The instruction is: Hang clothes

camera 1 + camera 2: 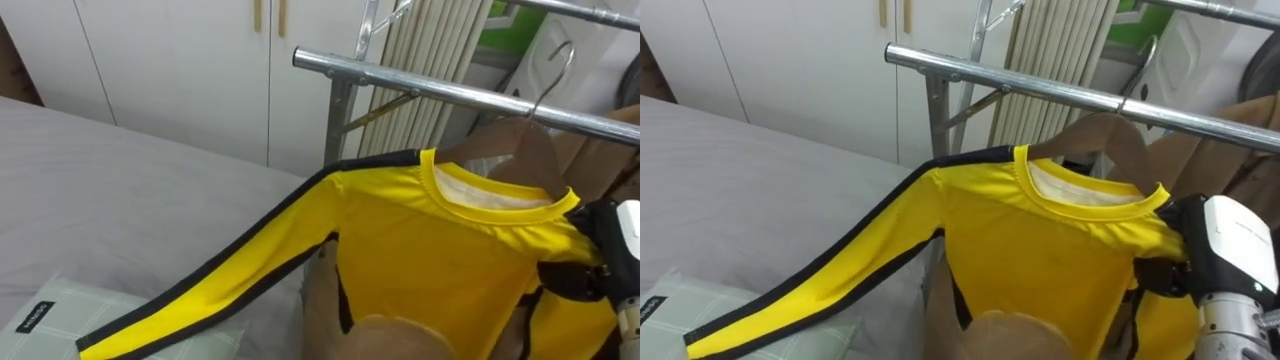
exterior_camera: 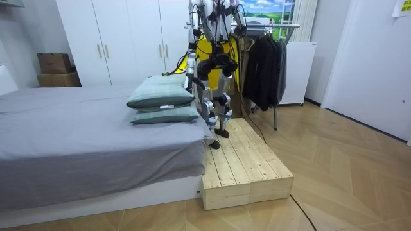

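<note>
Gravity is pulling the shirt's [image 1: 430, 250] free sleeve [image 1: 220, 280] down and away to the left, so its cuff end is resting on a pillow [image 1: 40, 310] at the bed's [image 1: 120, 190] edge; some tan cloth [image 1: 390, 335] is showing just below the shirt's front, and I cannot tell what it belongs to. The body of the shirt is being held up flat and facing the head camera; it is already sitting on a hanger [image 1: 520, 150], which is poking out behind the collar. The right hand [image 1: 1188, 250] is carrying the load at the shirt's right shoulder; its dark fingers seem to be curling round shirt and hanger arm together, probably so the hook [image 1: 558, 70] can be steered. That hook is rising right at the rail [image 1: 420, 85]; whether it is resting on the bar or hovering beside it I cannot tell; my guess is that hooking on is the step in hand. The left hand [image 2: 192, 76] seems to be hanging idle at the robot's side in the room view; its fingers are too small to read. The robot is standing on a wooden platform [image 2: 244, 160] beside the grey bed, facing the rail; dark clothes [image 2: 263, 64] are hanging further along it; a white wardrobe [image 1: 180, 60] and a pleated cream curtain are behind.
</note>
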Available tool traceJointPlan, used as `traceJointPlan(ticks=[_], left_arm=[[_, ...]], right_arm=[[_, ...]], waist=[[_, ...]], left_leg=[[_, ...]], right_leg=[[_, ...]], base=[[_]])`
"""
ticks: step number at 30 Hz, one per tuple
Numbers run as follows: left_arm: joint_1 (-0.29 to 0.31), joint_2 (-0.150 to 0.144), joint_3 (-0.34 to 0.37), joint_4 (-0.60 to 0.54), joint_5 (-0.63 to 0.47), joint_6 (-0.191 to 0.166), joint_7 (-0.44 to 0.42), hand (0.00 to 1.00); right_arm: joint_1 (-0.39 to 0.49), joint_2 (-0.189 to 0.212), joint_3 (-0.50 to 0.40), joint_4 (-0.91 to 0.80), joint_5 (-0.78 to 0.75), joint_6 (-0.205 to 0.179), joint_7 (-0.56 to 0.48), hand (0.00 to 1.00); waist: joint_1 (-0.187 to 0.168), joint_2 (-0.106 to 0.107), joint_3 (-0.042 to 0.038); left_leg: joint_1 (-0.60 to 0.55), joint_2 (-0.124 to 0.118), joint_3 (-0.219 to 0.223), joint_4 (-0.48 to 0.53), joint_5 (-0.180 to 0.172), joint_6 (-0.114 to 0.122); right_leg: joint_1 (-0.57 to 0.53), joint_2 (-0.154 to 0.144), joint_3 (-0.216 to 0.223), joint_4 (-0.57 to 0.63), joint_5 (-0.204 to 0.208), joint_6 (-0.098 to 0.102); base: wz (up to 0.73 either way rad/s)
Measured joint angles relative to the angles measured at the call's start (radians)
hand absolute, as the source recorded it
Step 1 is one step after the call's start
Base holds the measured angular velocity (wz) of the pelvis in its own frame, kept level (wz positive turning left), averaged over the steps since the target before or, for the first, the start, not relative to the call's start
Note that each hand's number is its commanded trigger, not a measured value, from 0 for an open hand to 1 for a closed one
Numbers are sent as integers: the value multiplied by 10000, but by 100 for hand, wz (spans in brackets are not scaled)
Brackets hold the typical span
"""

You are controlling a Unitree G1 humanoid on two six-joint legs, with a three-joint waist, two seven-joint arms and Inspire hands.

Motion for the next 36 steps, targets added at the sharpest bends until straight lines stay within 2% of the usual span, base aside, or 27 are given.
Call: traceJointPlan(ticks=[14, 20, 29, 36], left_arm=[[4, -6, 142, -184, 89, 1, 0, 0], [2, -5, 180, -184, 175, -5, 0, 0], [2, 5, 177, -184, 179, -32, 0, 0], [-11, 5, 168, -193, 308, -32, 1, 0]], right_arm=[[-2, 37, 18, 336, -186, -103, 273, 100], [1, 68, 30, 712, -535, -85, 805, 100], [3, 460, 172, 786, -605, -46, 1054, 100], [5, 560, 624, 787, -203, -13, 1051, 100]], waist=[[139, 99, 11], [182, 106, 6], [229, 147, 24], [251, 229, 30]], left_leg=[[112, 14, -140, 44, 22, -36], [153, 13, -144, 64, 28, -43], [271, 30, -156, 28, 48, -78], [281, 41, -167, 50, 54, -88]], right_leg=[[171, -19, -86, -2, 21, -35], [273, -20, -77, 7, 32, -53], [323, -6, -127, -8, 27, -82], [354, -12, -180, 1, 35, -97]], base=[[2], [0], [0], [1]])
